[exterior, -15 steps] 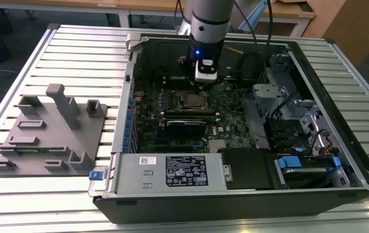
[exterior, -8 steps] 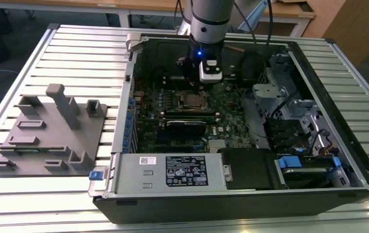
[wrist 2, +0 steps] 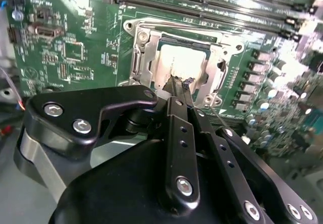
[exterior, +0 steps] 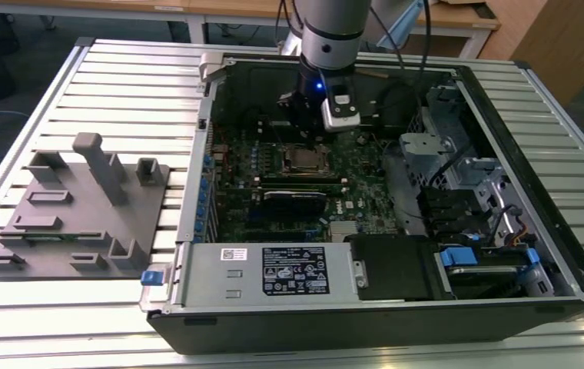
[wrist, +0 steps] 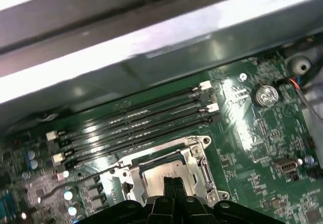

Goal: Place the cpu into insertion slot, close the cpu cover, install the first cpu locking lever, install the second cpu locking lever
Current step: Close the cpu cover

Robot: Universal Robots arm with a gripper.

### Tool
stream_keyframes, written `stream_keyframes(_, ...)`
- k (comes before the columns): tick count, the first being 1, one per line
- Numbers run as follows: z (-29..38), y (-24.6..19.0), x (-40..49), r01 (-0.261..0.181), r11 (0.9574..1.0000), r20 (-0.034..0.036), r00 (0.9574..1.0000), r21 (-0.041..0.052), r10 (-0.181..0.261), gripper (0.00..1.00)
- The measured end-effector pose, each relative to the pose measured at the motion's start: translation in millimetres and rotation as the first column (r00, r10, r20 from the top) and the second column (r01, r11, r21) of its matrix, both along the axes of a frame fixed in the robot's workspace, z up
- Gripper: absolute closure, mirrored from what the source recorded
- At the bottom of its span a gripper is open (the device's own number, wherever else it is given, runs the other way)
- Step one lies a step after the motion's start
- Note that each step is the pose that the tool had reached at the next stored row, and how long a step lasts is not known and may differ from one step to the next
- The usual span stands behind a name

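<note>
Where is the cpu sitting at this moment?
In the exterior view the cpu lies in the insertion slot on the motherboard; in the second wrist view the shut end effector is right over it.

The cpu (wrist 2: 182,62) has a dull silver-grey metal top, smooth, with a pale glare on it. The cpu cover (wrist 2: 143,57) around it is bright, polished sheet metal. The motherboard (wrist 2: 75,42) is glossy green. The tool (wrist 2: 181,82) is matt black and smooth, set with shiny screws. In the exterior view the bench (exterior: 117,65) is ribbed, satin-bright metal. The fixture (exterior: 77,207) at the frame's left looks like matt grey plastic. The power-supply box (exterior: 210,269) at lower centre is silvery sheet metal with a paper label.
</note>
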State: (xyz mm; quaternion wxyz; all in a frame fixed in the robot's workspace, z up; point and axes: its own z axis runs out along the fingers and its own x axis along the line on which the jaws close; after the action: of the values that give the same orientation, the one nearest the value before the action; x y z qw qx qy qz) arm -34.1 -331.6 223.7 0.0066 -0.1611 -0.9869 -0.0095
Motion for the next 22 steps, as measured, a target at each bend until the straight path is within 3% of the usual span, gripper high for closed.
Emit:
stream_keyframes(4, -0.3, 0.0, 0.0, -0.07, 0.9976, 0.0, 0.9976, 0.0002, 0.07, 0.9)
stream_keyframes(8, -0.7, 0.0, 0.0, -0.136, 0.9907, 0.0, 0.9907, 0.0003, 0.136, 0.9)
stream_keyframes(11, -1.0, 0.0, 0.0, -0.186, 0.9826, 0.0, 0.9826, 0.0003, 0.186, 0.9)
stream_keyframes(17, -1.5, 0.0, 0.0, -0.272, 0.9624, 0.0001, 0.9624, 0.0006, 0.272, 0.9)
stream_keyframes(22, -1.8, 0.0, 0.1, -0.28, 0.96, 0.0001, 0.96, 0.0006, 0.28, 0.9)
